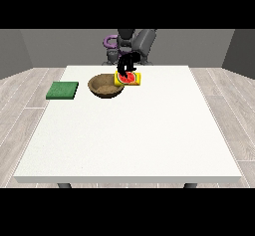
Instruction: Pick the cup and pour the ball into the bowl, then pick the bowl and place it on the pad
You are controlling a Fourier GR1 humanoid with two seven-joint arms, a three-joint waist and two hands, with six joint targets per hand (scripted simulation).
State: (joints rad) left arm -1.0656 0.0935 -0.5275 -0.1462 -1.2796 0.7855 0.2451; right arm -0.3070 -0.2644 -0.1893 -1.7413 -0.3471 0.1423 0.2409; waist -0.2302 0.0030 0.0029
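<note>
Fingers of my hand curl black over the top of the yellow cup, clasping it from above as far as I can make out; they are too small here to tell apart. That cup lies tipped on its side, its reddish print turned towards the camera, just at the three o'clock rim of the brown bowl. The red is a printed watermelon slice, not the ball or the cup's lining. My bowl sits on the white table near its far edge. Well apart at the bowl's nine o'clock lies the green pad, flat at the table's edge. Only one hand shows.
</note>
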